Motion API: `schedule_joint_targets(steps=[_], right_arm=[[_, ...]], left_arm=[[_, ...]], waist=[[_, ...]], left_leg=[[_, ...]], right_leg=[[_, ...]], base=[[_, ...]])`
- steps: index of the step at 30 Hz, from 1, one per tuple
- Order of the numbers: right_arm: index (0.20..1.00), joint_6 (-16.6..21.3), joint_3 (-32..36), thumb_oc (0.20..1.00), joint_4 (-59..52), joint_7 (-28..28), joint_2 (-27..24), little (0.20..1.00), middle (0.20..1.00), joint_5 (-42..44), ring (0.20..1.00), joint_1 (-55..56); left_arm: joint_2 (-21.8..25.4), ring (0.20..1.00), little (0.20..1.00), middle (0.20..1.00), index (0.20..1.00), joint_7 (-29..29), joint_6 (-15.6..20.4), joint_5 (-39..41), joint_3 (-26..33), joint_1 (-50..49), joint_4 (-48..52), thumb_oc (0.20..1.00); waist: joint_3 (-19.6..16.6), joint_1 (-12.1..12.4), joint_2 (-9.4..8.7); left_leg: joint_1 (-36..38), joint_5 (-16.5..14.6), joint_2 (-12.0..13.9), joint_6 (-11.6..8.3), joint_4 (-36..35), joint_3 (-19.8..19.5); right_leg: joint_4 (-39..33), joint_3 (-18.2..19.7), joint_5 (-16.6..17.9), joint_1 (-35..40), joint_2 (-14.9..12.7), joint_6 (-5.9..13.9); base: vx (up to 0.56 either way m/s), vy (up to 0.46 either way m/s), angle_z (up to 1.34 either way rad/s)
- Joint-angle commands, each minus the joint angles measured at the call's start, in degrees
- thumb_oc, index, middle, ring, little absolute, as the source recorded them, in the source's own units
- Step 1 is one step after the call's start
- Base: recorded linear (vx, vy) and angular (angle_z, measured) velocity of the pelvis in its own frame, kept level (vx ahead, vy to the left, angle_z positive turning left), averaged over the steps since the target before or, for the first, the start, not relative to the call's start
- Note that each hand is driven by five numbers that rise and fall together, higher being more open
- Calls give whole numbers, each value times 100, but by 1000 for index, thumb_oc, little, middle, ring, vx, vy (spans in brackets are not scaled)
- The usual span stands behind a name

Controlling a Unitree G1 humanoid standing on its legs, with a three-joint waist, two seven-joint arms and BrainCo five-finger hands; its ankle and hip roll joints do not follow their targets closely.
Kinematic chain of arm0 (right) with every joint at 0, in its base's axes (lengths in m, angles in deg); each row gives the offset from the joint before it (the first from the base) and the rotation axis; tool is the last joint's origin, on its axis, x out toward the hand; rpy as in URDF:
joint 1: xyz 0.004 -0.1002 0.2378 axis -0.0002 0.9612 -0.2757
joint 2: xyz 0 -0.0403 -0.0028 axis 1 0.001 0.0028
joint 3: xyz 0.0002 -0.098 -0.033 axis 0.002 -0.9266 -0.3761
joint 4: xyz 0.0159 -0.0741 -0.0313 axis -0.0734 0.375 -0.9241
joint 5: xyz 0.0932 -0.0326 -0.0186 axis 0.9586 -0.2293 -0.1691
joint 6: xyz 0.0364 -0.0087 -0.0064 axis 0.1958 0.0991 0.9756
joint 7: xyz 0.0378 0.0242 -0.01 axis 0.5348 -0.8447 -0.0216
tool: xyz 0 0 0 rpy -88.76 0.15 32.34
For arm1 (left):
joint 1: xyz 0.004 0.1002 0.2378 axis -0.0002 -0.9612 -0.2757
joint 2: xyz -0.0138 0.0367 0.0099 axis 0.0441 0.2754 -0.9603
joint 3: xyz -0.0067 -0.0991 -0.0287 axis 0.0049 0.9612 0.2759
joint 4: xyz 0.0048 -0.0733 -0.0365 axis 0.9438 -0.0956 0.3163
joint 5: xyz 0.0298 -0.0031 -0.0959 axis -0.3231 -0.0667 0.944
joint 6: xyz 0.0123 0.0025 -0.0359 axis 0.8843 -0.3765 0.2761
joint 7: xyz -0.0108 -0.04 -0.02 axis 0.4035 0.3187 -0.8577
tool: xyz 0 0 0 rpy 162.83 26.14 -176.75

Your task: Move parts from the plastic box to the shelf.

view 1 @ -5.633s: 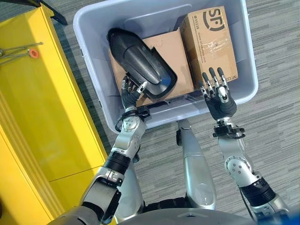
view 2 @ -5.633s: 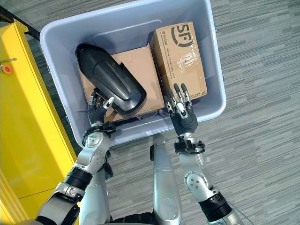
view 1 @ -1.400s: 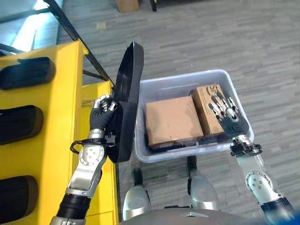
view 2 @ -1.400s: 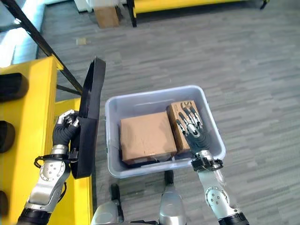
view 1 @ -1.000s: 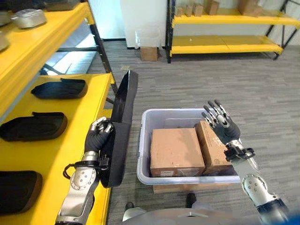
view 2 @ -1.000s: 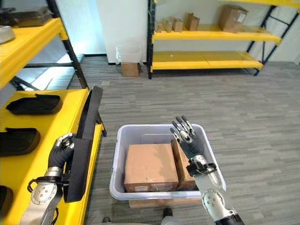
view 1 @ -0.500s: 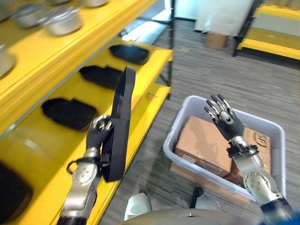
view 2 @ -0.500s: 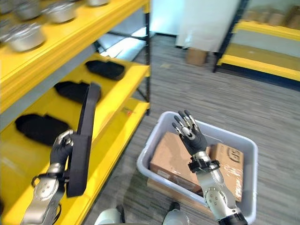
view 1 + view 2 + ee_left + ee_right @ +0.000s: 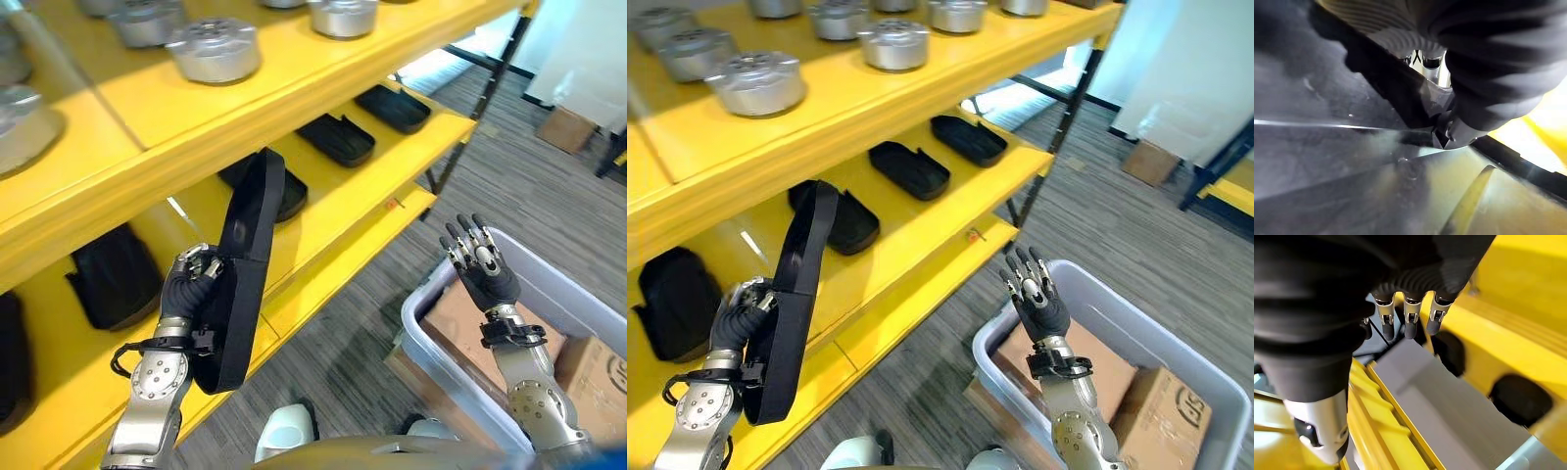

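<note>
Black part up on edge at the yellow shelf, clamped in the left hand!

Left hand (image 9: 186, 284) curls round the long black part (image 9: 242, 269), held upright over the lower shelf (image 9: 323, 264) (5 more black parts (image 9: 909, 169) lie along that level). Right hand (image 9: 482, 269) is raised with fingers spread, holding nothing, above the grey plastic box (image 9: 1176, 348) with its cardboard boxes (image 9: 1161, 411); silver metal parts (image 9: 756, 82) line the upper shelf.
</note>
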Motion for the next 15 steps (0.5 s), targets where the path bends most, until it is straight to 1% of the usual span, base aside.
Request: schedule_joint_targets(steps=[1,3,4,5,6,7,9,10,11,12,13,14,15], right_arm=[[1000,157,-86,1000,-49,-136,43,1000,1000,-34,1000,-395],[1000,147,-108,1000,-49,-121,43,1000,1000,-63,1000,-429],[1000,156,-134,1000,-42,-95,62,1000,1000,-69,1000,-463],[1000,157,-133,1000,-40,-95,67,1000,1000,-70,1000,-465],[1000,164,-137,1000,-45,-57,114,1000,1000,-87,1000,-466],[1000,165,-135,1000,-45,-54,120,1000,1000,-90,1000,-468],[1000,172,-142,1000,-34,-35,228,1000,1000,-84,1000,-452],[1000,144,-191,1000,-38,-49,308,1000,1000,-92,1000,-443],[1000,145,-196,1000,-37,-49,313,1000,1000,-94,1000,-446],[1000,137,-368,1000,-63,-64,404,1000,1000,-74,1000,-527],[1000,139,-377,1000,-58,-63,407,1000,1000,-74,1000,-540],[1000,137,-472,1000,-53,-64,420,1000,1000,-67,1000,-626],[1000,122,-621,1000,-85,-85,376,1000,1000,-38,1000,-750]], left_arm=[[138,200,200,200,200,44,560,-224,235,196,840,200],[165,200,200,200,200,63,572,-299,297,193,866,200],[216,200,200,200,200,106,571,-369,312,216,874,200],[220,200,200,200,200,110,568,-374,309,218,876,200],[255,200,200,200,200,125,551,-414,306,268,863,200],[260,200,200,200,200,128,550,-417,303,273,861,200],[329,200,200,200,200,155,550,-516,318,341,862,200],[371,200,200,200,200,187,566,-621,344,365,858,200],[374,200,200,200,200,192,566,-627,348,366,855,200],[476,200,200,200,200,312,586,-717,339,485,819,200],[478,200,200,200,200,318,591,-720,347,492,810,200],[522,200,200,200,200,374,618,-753,330,557,759,200],[544,200,200,200,200,406,636,-698,194,721,671,200]], waist=[[59,68,100],[47,165,51],[45,225,21],[48,218,15],[35,256,5],[37,248,-3],[27,255,11],[4,213,32],[4,214,27],[30,80,48],[30,101,44],[89,29,36],[124,-146,80]], left_leg=[[1108,-51,85,-97,-1082,-53],[1013,-68,-30,-66,-1055,-165],[944,-83,-159,-28,-1012,-251],[941,-84,-170,-18,-1006,-260],[908,-96,-313,17,-1015,-329],[905,-94,-328,29,-1013,-339],[900,-69,-470,82,-1077,-395],[949,-23,-538,115,-1220,-425],[958,-12,-543,120,-1240,-421],[1003,101,-531,171,-1383,-530],[1004,103,-530,173,-1395,-501],[954,256,-546,229,-1425,-501],[879,435,-502,340,-1427,-570]], right_leg=[[-59,-49,271,-148,-119,674],[-250,-52,464,-70,-169,787],[-358,-64,655,-1,-234,867],[-373,-73,678,10,-242,881],[-456,-77,890,64,-347,991],[-471,-86,916,75,-359,1009],[-582,-118,1097,132,-472,1112],[-611,-25,1233,106,-508,1148],[-612,-17,1243,101,-512,1151],[-504,608,1342,-129,-404,1144],[-475,652,1336,-170,-408,1144],[-329,1192,1240,-448,-258,952],[315,2278,666,-734,545,730]], base=[[33,151,45],[21,155,47],[21,177,32],[17,275,23],[8,158,24],[3,224,31],[-21,244,39],[-22,234,35],[-28,230,25],[-21,102,17],[-120,163,27],[-189,216,27],[-194,211,27]])
